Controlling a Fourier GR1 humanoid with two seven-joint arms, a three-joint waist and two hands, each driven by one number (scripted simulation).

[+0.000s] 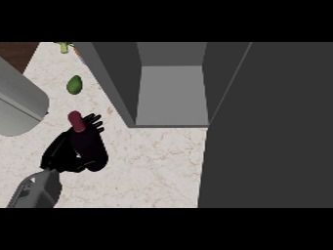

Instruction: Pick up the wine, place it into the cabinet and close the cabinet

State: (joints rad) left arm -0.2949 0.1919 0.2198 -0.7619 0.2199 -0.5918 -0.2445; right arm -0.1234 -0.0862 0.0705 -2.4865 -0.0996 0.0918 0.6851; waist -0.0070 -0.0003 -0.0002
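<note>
The wine bottle (pixel 91 146) is dark with a red cap (pixel 75 120) and stands over the marble counter (pixel 155 166), left of the cabinet. My left hand (pixel 62 152) is shut on the bottle from the left side, with fingertips (pixel 93 120) showing past the neck. Its grey forearm (pixel 37 190) enters from the lower left. The grey cabinet (pixel 173 93) is open, with a bare pale shelf inside. Its dark door (pixel 277 127) is swung out and fills the right side. My right hand does not show.
A large pale grey cylinder (pixel 7 97) reaches in from the left edge, close above the bottle. A green oval fruit (pixel 74 84) lies on the counter behind the bottle, and a small green and yellow item (pixel 66 47) sits at the far edge.
</note>
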